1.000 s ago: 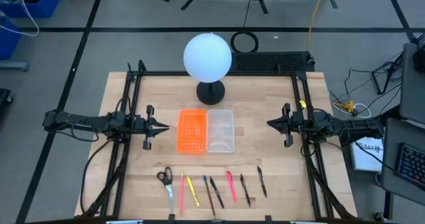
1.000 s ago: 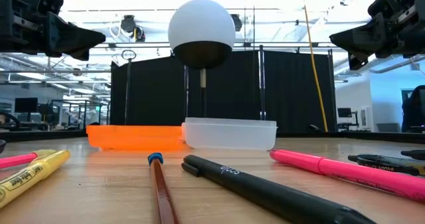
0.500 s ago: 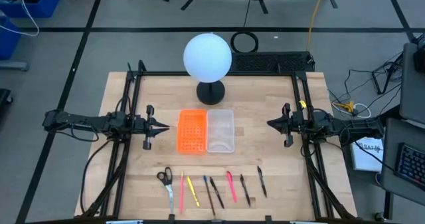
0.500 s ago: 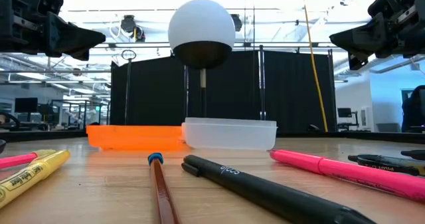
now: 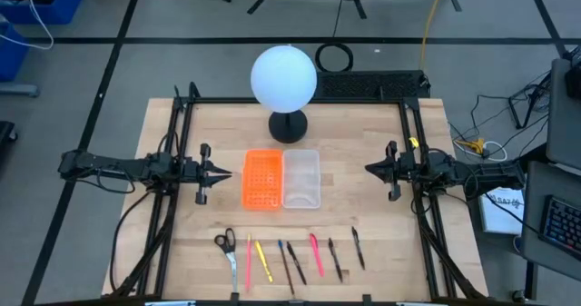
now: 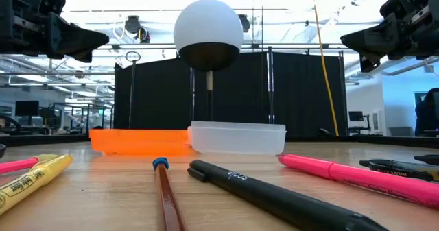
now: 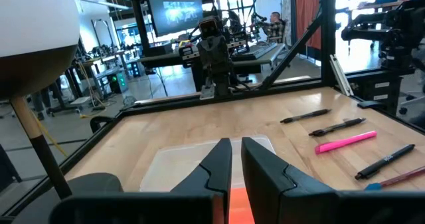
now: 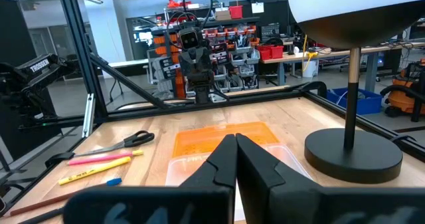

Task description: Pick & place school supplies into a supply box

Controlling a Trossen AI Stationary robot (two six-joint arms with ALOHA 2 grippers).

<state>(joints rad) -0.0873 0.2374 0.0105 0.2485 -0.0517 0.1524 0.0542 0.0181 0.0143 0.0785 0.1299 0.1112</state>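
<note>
In the high view the supply box [image 5: 301, 179] sits at the centre of the frame, its long side touching the orange tray [image 5: 263, 179] to its left, so both arms can reach it equally from either flank. It appears empty. The school supplies lie in a loose row along the lower edge of the tabletop [image 5: 363, 143]: the scissors [image 5: 226, 247] at the left end, then a pink pen [image 5: 248, 261], a yellow highlighter [image 5: 263, 261], several dark pens [image 5: 297, 261], a pink highlighter [image 5: 315, 254] and two more dark pens [image 5: 358, 247] toward the right. They are spaced apart, which should leave room for a grasp on each one.

The white globe lamp [image 5: 284, 77] stands in the upper middle, behind the trays.

Both arms are stretched out level from the picture's sides, raised above the wood and pointing inward at the trays. The left gripper [image 5: 218, 172] hovers just left of the orange tray, its jaws narrow with a slim gap and nothing between them. The right gripper [image 5: 372, 169] hangs further off to the right of the supply box, jaws pressed together and empty. Judging by this, no item has been picked yet.
</note>
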